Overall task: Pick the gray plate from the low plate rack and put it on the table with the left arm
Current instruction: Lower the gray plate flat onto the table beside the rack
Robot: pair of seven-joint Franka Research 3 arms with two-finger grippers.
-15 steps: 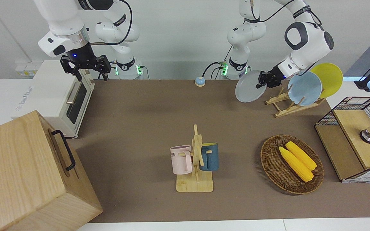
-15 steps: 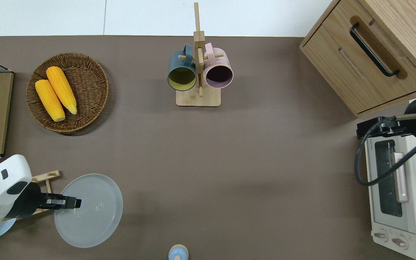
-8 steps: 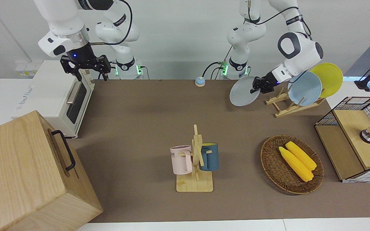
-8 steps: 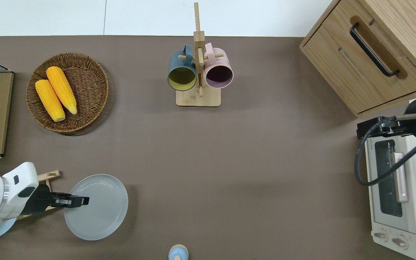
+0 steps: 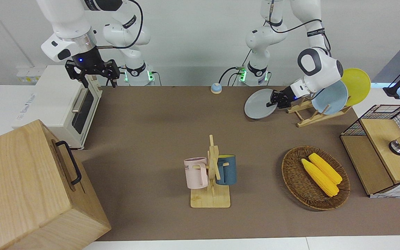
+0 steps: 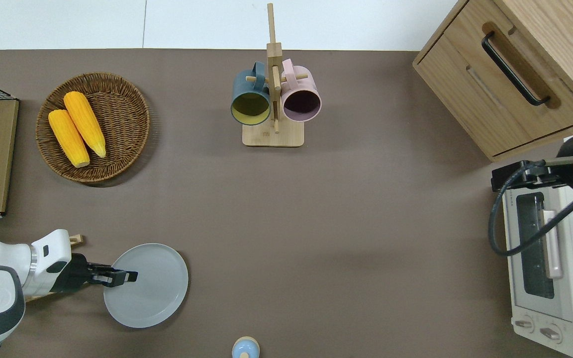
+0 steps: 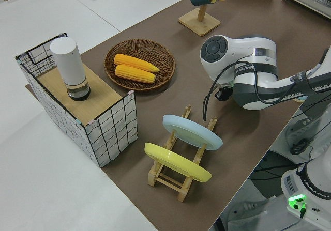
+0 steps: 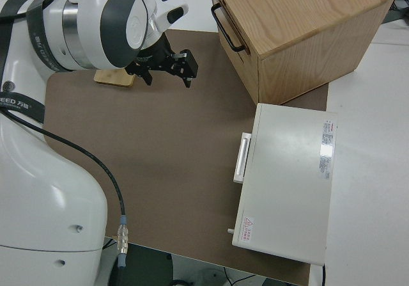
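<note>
The gray plate [image 5: 259,109] [image 6: 154,287] is off the low plate rack [image 5: 310,117] [image 7: 178,176] and tilts nearly flat just above the table [image 5: 151,132], beside the rack toward the right arm's end. My left gripper [image 5: 272,102] [image 6: 128,275] is shut on the plate's rim on the rack's side. I cannot tell whether the plate touches the table. In the left side view the arm hides the plate. The rack holds a light-blue plate [image 5: 330,98] and a yellow plate [image 5: 358,83]. My right arm is parked with its gripper [image 5: 92,74] open.
A mug stand [image 5: 211,173] with a pink and a blue mug stands mid-table. A wicker basket [image 5: 290,163] holds two corn cobs. A wire-framed box [image 5: 384,149], a toaster oven [image 5: 61,104], a wooden cabinet [image 5: 26,187] and a small blue knob [image 5: 216,88] line the edges.
My left gripper has carried the gray plate away from the rack toward the right arm's end and lowered it. The plate has tipped flatter. The right arm has not moved.
</note>
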